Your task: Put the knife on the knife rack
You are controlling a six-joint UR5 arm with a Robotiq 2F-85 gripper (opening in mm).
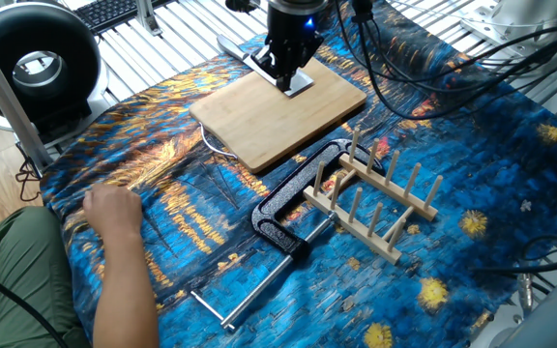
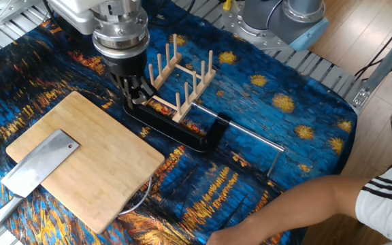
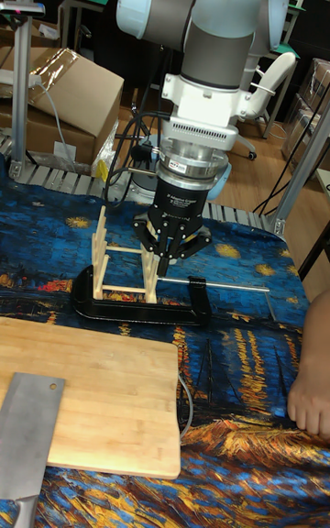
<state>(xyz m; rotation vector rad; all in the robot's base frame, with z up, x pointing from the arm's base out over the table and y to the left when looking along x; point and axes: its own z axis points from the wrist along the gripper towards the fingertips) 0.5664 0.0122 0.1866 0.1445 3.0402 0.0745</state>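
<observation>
The knife (image 2: 41, 169) lies flat on the bamboo cutting board (image 2: 104, 167), its broad silver blade on the wood and its handle over the board's edge. It also shows at the near left (image 3: 27, 432) and partly behind the arm (image 1: 301, 84). The pale wooden knife rack (image 1: 375, 201) stands upright on the cloth beside the board, with bare pegs (image 2: 182, 78) (image 3: 124, 258). My gripper (image 2: 137, 96) hangs in the air over the board's rack-side end, well away from the blade. Its fingers meet at a point (image 3: 164, 264) with nothing between them.
A black clamp (image 1: 286, 208) with a long metal bar lies against the rack (image 3: 137, 308). A person's hand (image 1: 114, 208) and forearm (image 2: 305, 204) rest on the cloth at the table's edge. Cables (image 1: 404, 58) trail behind the arm. A black ring-shaped device (image 1: 37, 63) stands off the table corner.
</observation>
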